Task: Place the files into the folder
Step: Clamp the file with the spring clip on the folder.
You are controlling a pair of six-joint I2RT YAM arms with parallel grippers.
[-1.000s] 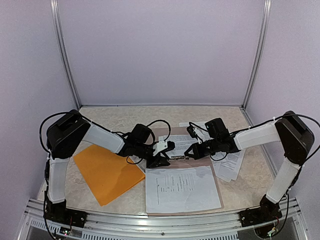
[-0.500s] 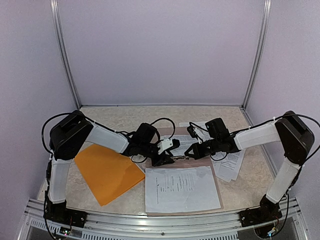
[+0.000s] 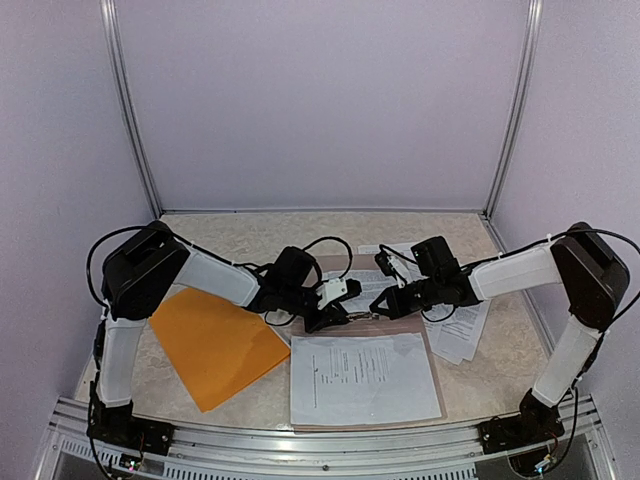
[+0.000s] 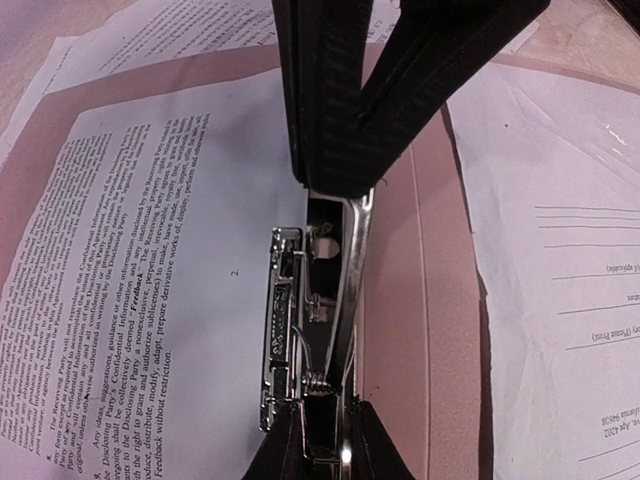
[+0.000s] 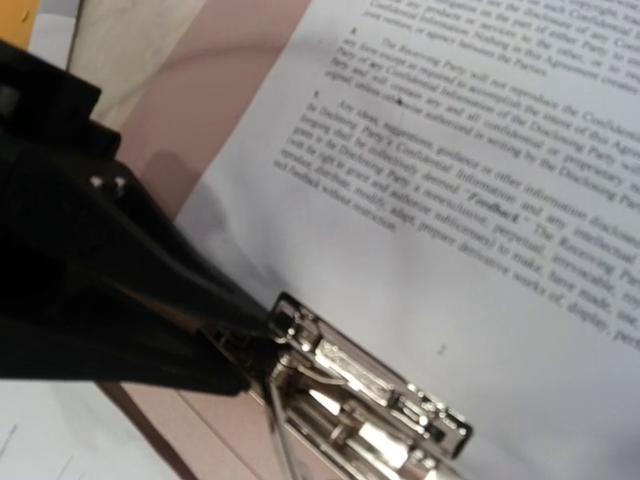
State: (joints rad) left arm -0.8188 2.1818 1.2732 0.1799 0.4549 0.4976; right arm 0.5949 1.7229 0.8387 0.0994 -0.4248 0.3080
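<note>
A metal clip (image 3: pixel 358 315) sits on a grey-brown clipboard (image 3: pixel 438 385) in mid-table. My left gripper (image 3: pixel 337 314) is closing on the clip's left end; in the left wrist view its fingertips (image 4: pixel 285 455) flank the clip (image 4: pixel 300 320). My right gripper (image 3: pixel 384 304) is shut on the other end, its fingers converging on it (image 4: pixel 335 185). One printed file (image 3: pixel 365 378) lies on the clipboard's near half, loose of the clip. Another file (image 4: pixel 130 250) lies under the clip's far side. The orange folder (image 3: pixel 215 345) lies flat at the left, under my left arm.
More loose printed sheets (image 3: pixel 462 332) lie at the right of the clipboard, under my right forearm. The aluminium rail (image 3: pixel 300 440) runs along the near table edge. Walls enclose the back and both sides.
My left gripper has moved a little to the right, onto the clip's end. The right arm, papers and folder have not moved.
</note>
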